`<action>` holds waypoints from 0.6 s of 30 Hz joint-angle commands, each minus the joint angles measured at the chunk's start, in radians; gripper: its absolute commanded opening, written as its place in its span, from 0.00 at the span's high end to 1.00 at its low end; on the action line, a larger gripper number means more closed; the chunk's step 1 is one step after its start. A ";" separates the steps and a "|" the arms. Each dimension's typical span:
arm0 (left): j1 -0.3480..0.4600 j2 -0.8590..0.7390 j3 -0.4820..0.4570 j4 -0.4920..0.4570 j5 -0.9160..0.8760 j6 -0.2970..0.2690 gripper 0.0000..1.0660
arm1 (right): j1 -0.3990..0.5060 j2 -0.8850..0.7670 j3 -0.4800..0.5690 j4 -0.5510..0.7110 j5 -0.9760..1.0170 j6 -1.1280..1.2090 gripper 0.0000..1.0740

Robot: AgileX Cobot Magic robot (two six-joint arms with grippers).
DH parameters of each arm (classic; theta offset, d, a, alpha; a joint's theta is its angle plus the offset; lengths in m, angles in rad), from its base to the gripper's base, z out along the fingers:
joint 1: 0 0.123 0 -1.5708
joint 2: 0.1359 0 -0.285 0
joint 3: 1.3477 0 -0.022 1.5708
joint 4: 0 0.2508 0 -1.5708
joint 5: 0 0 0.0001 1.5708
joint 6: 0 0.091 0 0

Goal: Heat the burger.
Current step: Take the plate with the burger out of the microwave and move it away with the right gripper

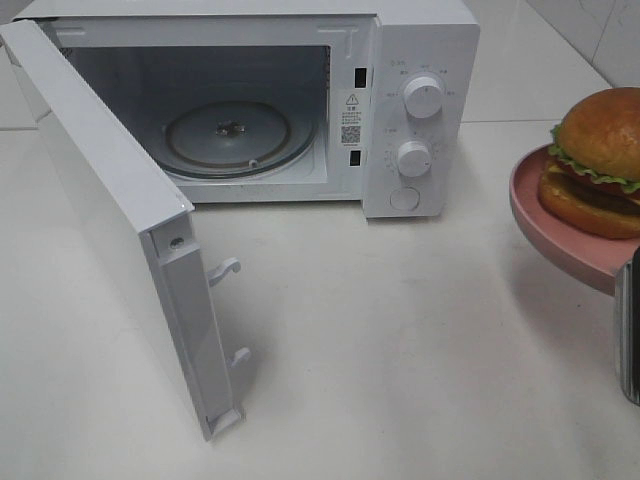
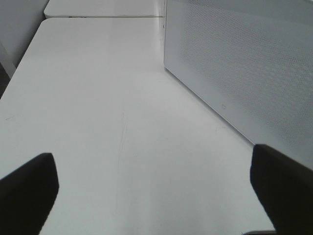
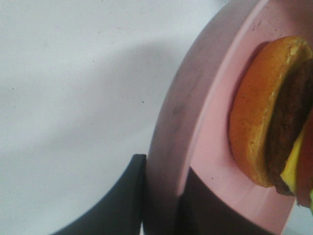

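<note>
While the microwave (image 1: 300, 100) stands at the back edge of the white worktop (image 1: 400, 350) with its door (image 1: 120, 230) swung wide toward the front left, the burger (image 1: 598, 165) sits on a pink plate (image 1: 560, 235) held up in the air over the worktop's right edge, clear of the surface and casting a shadow below. From the right wrist view, the right gripper (image 3: 161, 205) is pinched on the plate's rim, one dark finger (image 3: 115, 203) under the rim and the other on top of it, so the plate (image 3: 205, 122) is clamped between them; the burger (image 3: 274, 117) rests just inward of that grip, its bottom bun, dark patty and a sliver of yellow cheese showing. Inside the oven the glass turntable (image 1: 228, 135) lies flat in the cavity, and two round knobs (image 1: 423, 97) sit one above the other on the control panel at the right of the opening. The left gripper (image 2: 156, 191) hangs high over the bare worktop beside the outer face of the open door (image 2: 244, 63), its two fingers spread wide apart with nothing between them.
</note>
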 commanded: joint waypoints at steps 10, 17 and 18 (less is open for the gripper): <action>0.000 -0.018 0.002 -0.002 -0.015 -0.003 0.06 | -0.004 -0.017 -0.005 -0.106 0.159 0.427 1.00; 0.000 -0.018 0.002 -0.002 -0.015 -0.003 0.06 | -0.004 0.054 -0.015 -0.144 0.257 0.566 1.00; 0.000 -0.018 0.002 -0.002 -0.015 -0.003 0.06 | -0.004 0.097 -0.028 -0.145 0.278 0.608 1.00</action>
